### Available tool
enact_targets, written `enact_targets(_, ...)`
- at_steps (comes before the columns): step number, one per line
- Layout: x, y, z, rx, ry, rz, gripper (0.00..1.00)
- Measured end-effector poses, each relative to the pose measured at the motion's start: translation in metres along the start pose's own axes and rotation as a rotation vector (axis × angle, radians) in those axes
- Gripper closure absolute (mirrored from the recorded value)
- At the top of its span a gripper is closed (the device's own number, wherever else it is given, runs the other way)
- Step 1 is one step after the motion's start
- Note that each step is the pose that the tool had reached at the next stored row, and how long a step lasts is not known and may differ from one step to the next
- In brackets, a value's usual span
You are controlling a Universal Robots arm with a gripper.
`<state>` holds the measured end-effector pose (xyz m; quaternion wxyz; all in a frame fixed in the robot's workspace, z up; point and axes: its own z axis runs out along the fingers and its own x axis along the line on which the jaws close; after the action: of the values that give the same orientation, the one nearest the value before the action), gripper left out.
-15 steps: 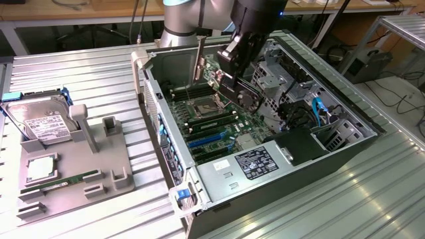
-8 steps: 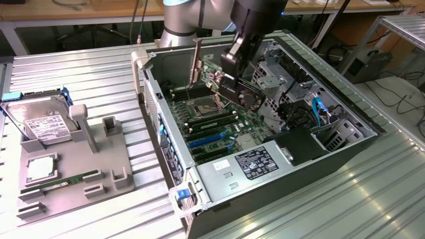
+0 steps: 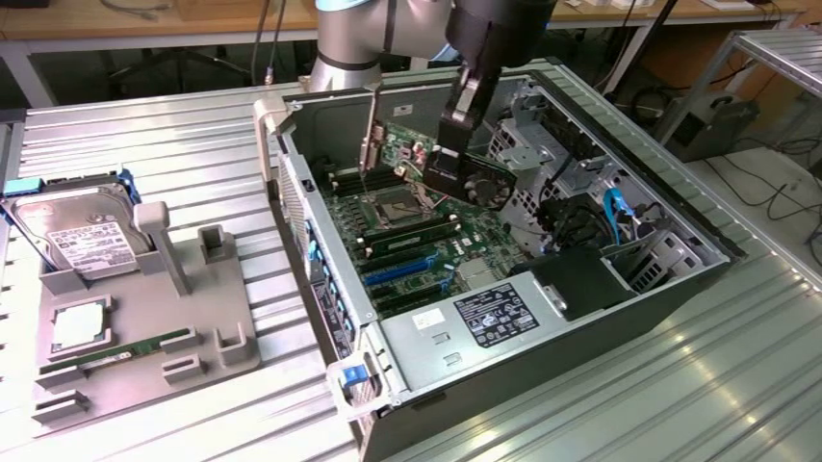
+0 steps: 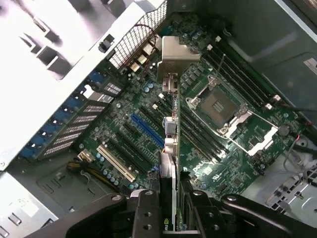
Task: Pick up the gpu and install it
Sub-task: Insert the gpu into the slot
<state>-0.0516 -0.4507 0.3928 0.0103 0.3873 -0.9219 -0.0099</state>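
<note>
The gpu (image 3: 486, 181), a thin card with a round black fan on one face and a green board with a silver end bracket, hangs on edge inside the open computer case (image 3: 293, 183). My gripper (image 3: 448, 162) is shut on its upper edge. It hovers above the green motherboard (image 3: 430, 236), near the processor socket (image 3: 392, 204). In the wrist view the gpu (image 4: 171, 124) runs edge-on away from my gripper (image 4: 171, 201), one finger (image 4: 147, 210) on each side. Below it lie the motherboard (image 4: 242, 134) and a blue expansion slot (image 4: 147, 130), just beside the card's line.
A grey fixture (image 3: 154, 318) at the exterior view's left holds a silver hard drive (image 3: 77, 241), a processor chip (image 3: 80, 327) and a green memory stick (image 3: 122, 351). The power supply (image 3: 495, 313), drive cage (image 3: 540, 144) and cables (image 3: 617, 217) crowd the case.
</note>
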Motion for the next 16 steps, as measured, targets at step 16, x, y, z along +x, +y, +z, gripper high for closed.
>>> enact_targets(16,0.0,-0.0001,0.003,0.0046,0.0105,-0.402,0.74)
